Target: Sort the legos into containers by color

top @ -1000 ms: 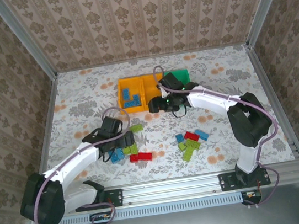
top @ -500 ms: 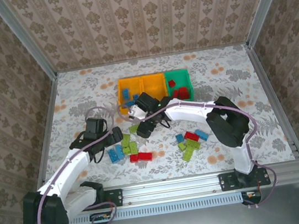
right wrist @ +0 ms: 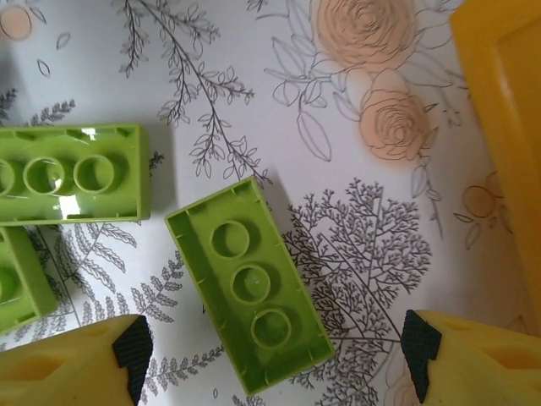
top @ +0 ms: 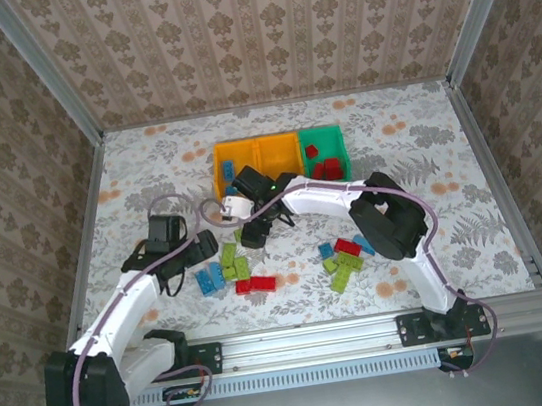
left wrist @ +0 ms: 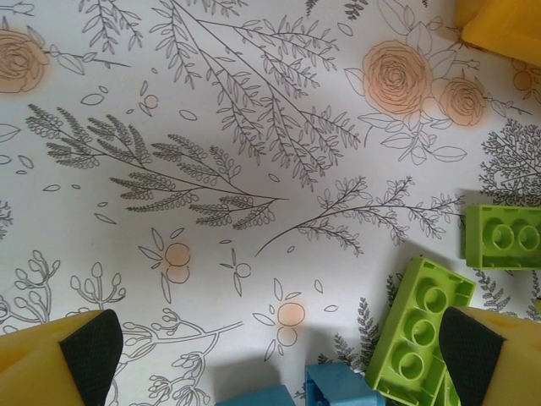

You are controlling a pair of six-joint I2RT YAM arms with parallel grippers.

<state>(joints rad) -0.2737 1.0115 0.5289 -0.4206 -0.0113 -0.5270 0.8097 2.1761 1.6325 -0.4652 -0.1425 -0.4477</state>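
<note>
My right gripper [right wrist: 272, 347] is open and hovers low over an upside-down lime green lego [right wrist: 249, 283] lying between its spread fingers, untouched. Two more lime legos [right wrist: 72, 173] lie to its left. In the top view this gripper [top: 253, 231] sits just in front of the two orange-yellow containers [top: 255, 145]. The green container [top: 336, 138] holds red legos [top: 325, 168]. My left gripper [left wrist: 279, 364] is open and empty above the cloth, with a lime lego [left wrist: 427, 326] by its right finger and blue legos [left wrist: 355, 389] at the bottom edge. It is left of the pile [top: 197, 249].
Red [top: 255, 285], blue [top: 209, 279] and lime [top: 242, 266] legos lie mid-table. A second cluster [top: 344, 258] lies to the right under the right arm. A yellow bin wall [right wrist: 503, 127] stands close to the right of my right gripper. Aluminium rails edge the flowered cloth.
My right arm swung from the bins forward and left, down to the lime legos. My left arm pulled back to the left, away from the pile, staying open.
</note>
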